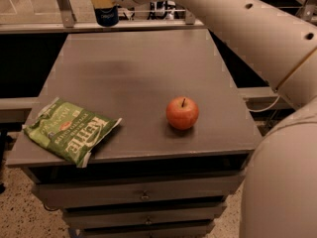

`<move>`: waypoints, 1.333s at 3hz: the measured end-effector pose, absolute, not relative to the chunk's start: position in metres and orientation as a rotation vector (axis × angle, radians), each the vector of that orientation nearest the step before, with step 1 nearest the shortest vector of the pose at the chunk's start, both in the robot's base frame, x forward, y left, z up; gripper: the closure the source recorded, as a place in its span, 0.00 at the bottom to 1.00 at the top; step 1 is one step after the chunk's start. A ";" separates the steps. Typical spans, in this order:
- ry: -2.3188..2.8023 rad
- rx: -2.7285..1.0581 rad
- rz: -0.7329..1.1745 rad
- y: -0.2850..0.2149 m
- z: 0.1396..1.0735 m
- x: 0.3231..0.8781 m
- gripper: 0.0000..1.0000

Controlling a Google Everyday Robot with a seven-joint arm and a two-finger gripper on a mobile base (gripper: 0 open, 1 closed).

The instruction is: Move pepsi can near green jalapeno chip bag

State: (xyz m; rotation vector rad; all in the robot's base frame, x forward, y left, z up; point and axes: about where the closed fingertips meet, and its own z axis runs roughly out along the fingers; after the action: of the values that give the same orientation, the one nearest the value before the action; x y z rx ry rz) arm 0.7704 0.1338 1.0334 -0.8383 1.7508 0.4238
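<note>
Camera view: your gripper [105,1], jaws clamped on the pepsi can [107,17], hovers over the table [148,68] at its far edge; a slip drops it well apart from the green jalapeno chip bag [69,133].

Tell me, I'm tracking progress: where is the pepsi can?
Camera view, top left: the pepsi can is held in the gripper above the far edge of the table, far from the green jalapeno chip bag.
</note>
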 end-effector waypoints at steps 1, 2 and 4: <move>1.808 -0.951 0.515 0.119 1.026 0.724 1.00; 1.838 -1.043 0.594 0.105 1.016 0.690 1.00; 1.819 -1.145 0.780 0.083 0.973 0.653 1.00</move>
State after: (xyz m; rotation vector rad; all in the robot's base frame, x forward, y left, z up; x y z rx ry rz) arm 0.6527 0.0825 0.9733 -1.1453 1.8187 0.7801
